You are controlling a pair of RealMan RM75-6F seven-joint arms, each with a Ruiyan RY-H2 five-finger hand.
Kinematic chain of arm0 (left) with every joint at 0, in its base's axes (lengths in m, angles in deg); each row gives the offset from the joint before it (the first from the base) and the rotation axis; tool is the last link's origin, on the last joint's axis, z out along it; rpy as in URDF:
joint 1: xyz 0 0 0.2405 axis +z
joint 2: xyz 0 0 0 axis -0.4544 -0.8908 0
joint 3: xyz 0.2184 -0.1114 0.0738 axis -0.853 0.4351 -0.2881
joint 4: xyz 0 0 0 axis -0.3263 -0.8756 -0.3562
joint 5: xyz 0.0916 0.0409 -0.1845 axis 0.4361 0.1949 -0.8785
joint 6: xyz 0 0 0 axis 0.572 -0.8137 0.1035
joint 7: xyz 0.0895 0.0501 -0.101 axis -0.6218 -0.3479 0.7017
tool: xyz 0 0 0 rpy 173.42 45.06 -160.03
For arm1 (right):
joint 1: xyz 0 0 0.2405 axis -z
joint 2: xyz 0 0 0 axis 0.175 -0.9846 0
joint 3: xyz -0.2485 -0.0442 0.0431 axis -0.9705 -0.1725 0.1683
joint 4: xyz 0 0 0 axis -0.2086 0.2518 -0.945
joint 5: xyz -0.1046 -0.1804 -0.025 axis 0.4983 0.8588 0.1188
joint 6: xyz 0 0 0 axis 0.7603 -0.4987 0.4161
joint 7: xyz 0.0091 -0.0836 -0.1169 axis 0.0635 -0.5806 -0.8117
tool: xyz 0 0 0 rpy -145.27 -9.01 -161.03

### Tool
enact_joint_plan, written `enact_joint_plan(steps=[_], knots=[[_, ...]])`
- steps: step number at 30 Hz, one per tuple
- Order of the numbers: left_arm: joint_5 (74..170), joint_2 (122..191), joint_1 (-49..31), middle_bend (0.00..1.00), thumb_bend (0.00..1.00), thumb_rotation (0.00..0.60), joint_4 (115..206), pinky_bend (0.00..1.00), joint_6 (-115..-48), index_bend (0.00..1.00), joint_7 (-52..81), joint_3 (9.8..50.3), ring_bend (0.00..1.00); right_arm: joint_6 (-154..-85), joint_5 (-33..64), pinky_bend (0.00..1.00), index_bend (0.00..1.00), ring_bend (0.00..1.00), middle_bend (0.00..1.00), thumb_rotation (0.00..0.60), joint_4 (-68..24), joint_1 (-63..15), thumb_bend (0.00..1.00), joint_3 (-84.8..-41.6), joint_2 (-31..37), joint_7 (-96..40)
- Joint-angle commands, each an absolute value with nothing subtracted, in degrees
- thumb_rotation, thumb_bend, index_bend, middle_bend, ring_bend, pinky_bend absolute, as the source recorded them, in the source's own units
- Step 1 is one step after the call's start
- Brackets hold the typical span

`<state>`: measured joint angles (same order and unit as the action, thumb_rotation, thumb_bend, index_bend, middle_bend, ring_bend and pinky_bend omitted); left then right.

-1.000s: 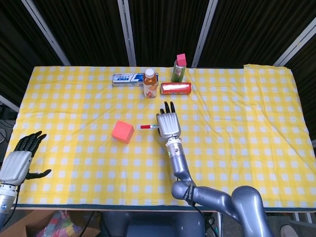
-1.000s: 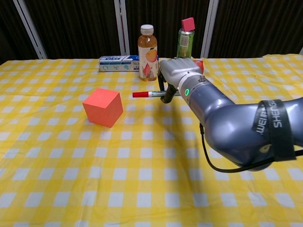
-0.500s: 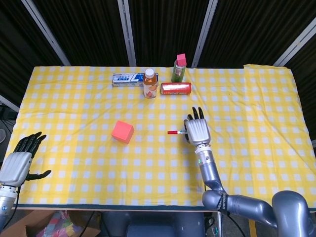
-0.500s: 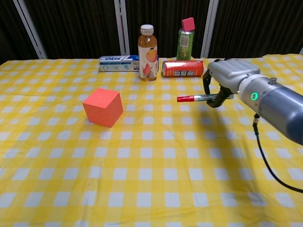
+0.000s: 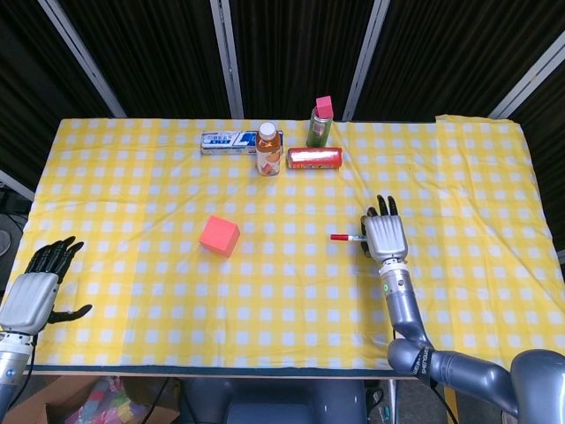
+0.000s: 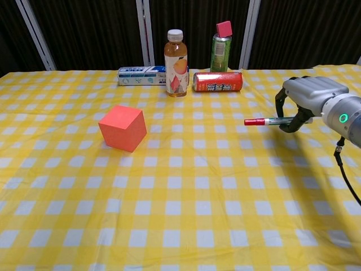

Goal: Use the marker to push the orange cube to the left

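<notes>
Broadly, dark ribbed panels [image 5: 291,53] with pale slanted struts [image 5: 225,53] close off the room behind, and below them the surface [image 5: 132,177] spreads wide under a yellow-and-white checked cloth, its front edge showing a dark strip in the head view. Under that front edge, at the lower left, sits a cardboard box [image 5: 53,402] with something colourful inside (too blurred to name). The right arm [image 6: 350,121] comes in from the right side, grey with a green light on the wrist, and the right hand [image 5: 386,237] grasps the marker [image 6: 271,121], which lies level above the cloth with its red cap pointing left. The left hand [image 5: 35,287] hangs off the left front corner of the surface, fingers apart and holding nothing. The orange cube [image 6: 122,128] rests on the cloth left of centre, well apart from the marker tip. Along the back stand a blue-and-white box [image 6: 141,75] lying flat, an orange drink bottle [image 6: 176,55] with a white cap just beside it, a red can [image 6: 218,82] on its side, and a green can [image 6: 221,49] upright with a small pink block [image 6: 224,27] on top.
</notes>
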<state>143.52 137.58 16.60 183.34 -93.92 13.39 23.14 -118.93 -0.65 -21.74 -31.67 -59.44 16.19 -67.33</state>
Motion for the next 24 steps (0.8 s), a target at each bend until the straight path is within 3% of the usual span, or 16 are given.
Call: enact_joint_plan(steps=[1, 6, 12, 18, 24], knots=[[143.4, 137.6, 16.5, 0.0, 0.0, 0.6, 183.3, 0.03, -93.8, 0.0, 13.4, 23.2, 0.0, -118.0, -1.1, 0.0, 0.56, 0.0, 0.3, 0.6, -20.9, -31.5, 0.41, -59.8, 16.3, -67.3], [143.3, 137.6, 16.6, 0.0, 0.0, 0.6, 183.4, 0.03, -93.8, 0.0, 13.4, 23.2, 0.0, -117.5, -2.1, 0.0, 0.31, 0.0, 0.23, 0.6, -21.4, -31.6, 0.41, -60.3, 16.1, -69.0], [143.4, 137.6, 16.6, 0.0, 0.0, 0.6, 183.3, 0.03, -93.9, 0.0, 13.4, 23.2, 0.0, -118.6, -3.2, 0.0, 0.15, 0.0, 0.16, 0.6, -23.3, -31.7, 0.41, -60.6, 15.1, -72.0], [143.7, 137.5, 16.7, 0.0, 0.0, 0.6, 183.1, 0.03, -94.1, 0.0, 13.5, 23.1, 0.0, -121.8, -3.1, 0.0, 0.14, 0.0, 0.13, 0.6, -28.0, -30.8, 0.41, -60.4, 12.4, -73.6], [144.3, 137.5, 17.0, 0.0, 0.0, 0.6, 182.6, 0.03, -94.8, 0.0, 13.5, 23.0, 0.0, -127.9, 1.4, 0.0, 0.11, 0.0, 0.09, 0.6, -41.2, -26.5, 0.41, -61.9, 1.6, -73.3]])
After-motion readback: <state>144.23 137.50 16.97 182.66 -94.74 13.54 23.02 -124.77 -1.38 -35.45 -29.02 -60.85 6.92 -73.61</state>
